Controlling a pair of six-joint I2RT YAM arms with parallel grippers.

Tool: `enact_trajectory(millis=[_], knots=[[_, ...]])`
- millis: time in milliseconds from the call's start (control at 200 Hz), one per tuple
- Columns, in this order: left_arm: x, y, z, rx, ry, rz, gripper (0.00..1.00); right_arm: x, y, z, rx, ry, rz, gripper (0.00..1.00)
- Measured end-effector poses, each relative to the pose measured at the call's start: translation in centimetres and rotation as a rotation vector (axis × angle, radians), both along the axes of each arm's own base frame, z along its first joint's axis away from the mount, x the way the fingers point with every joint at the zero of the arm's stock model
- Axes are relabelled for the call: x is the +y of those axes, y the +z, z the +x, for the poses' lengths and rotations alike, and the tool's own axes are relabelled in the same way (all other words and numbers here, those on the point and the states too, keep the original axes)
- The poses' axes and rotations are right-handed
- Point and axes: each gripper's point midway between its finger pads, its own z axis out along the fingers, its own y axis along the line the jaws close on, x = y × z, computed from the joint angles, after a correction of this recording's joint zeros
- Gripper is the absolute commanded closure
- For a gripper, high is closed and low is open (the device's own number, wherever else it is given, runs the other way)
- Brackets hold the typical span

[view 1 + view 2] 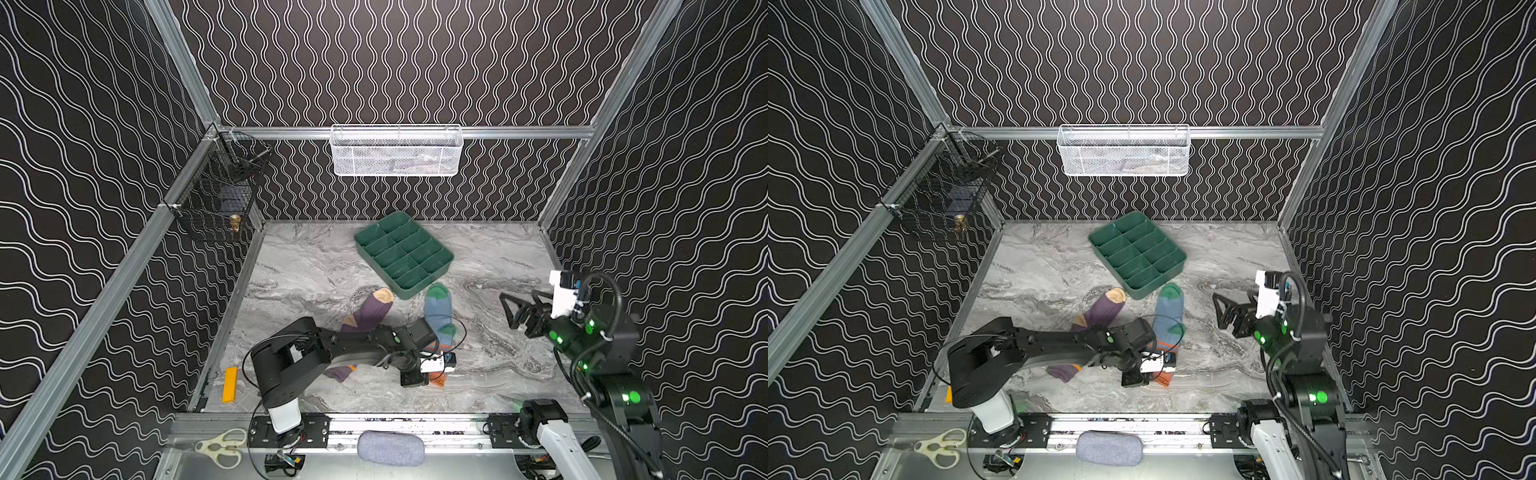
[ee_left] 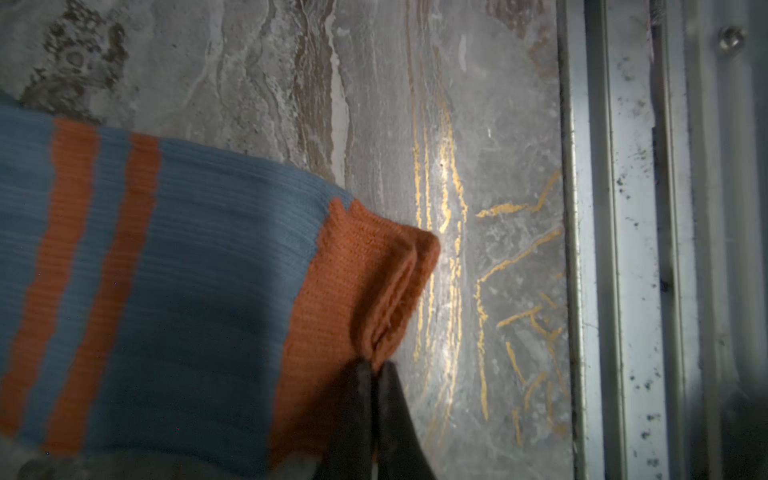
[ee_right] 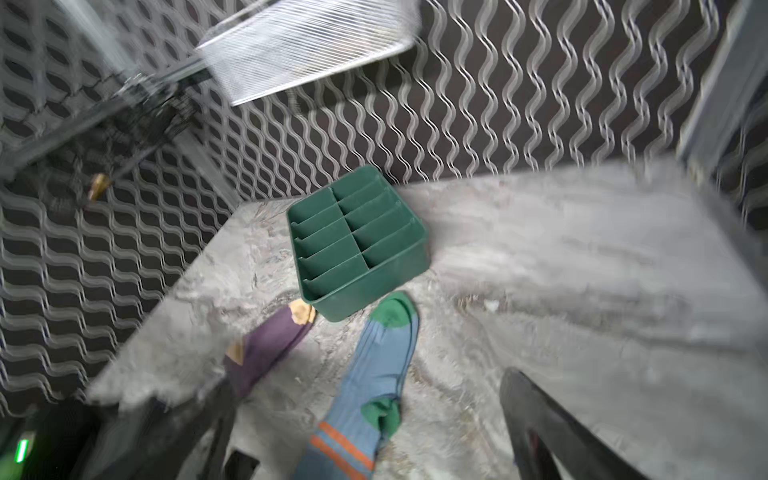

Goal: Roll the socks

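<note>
The light blue sock lies stretched out in front of the green tray, its green toe towards the tray and its orange cuff towards the table's front. My left gripper is shut on the edge of that cuff, which bunches into a fold between the black fingers. The purple sock lies to the left, partly hidden under my left arm. My right gripper hovers open to the right of both socks, holding nothing.
A green divided tray sits at the back centre. A white mesh basket and a black wire basket hang on the walls. A yellow block, scissors and a grey pad lie along the front rail.
</note>
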Motion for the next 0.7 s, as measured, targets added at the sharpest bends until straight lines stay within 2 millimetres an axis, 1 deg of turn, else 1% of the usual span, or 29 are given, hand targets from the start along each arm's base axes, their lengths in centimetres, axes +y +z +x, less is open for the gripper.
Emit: enact_trajectory(millis=[95,180,270,390,566,696], knots=[[0.0,-0.1,0.1,0.088,0.021,0.000,0.95,1.2,0.3,-2.0,-0.129,0.121,-0.168,0.03],[-0.1,-0.1,0.3,0.162,0.036,0.002,0.95,2.1,-0.7,-3.3,-0.201,0.223,-0.327,0.05],[-0.2,-0.2,0.7,0.235,0.062,0.006,0.95,2.3,-3.0,-3.8,-0.200,0.292,-0.490,0.08],[-0.3,-0.3,1.7,0.305,0.110,0.004,0.95,2.2,-6.9,-4.5,-0.145,0.386,-0.663,0.09],[-0.4,-0.4,2.3,0.385,0.152,0.010,0.95,2.1,-12.3,-5.3,-0.054,0.497,-0.796,0.10],[-0.4,-0.6,2.4,0.429,0.164,0.015,0.95,2.5,-15.4,-5.5,-0.003,0.577,-0.858,0.10]])
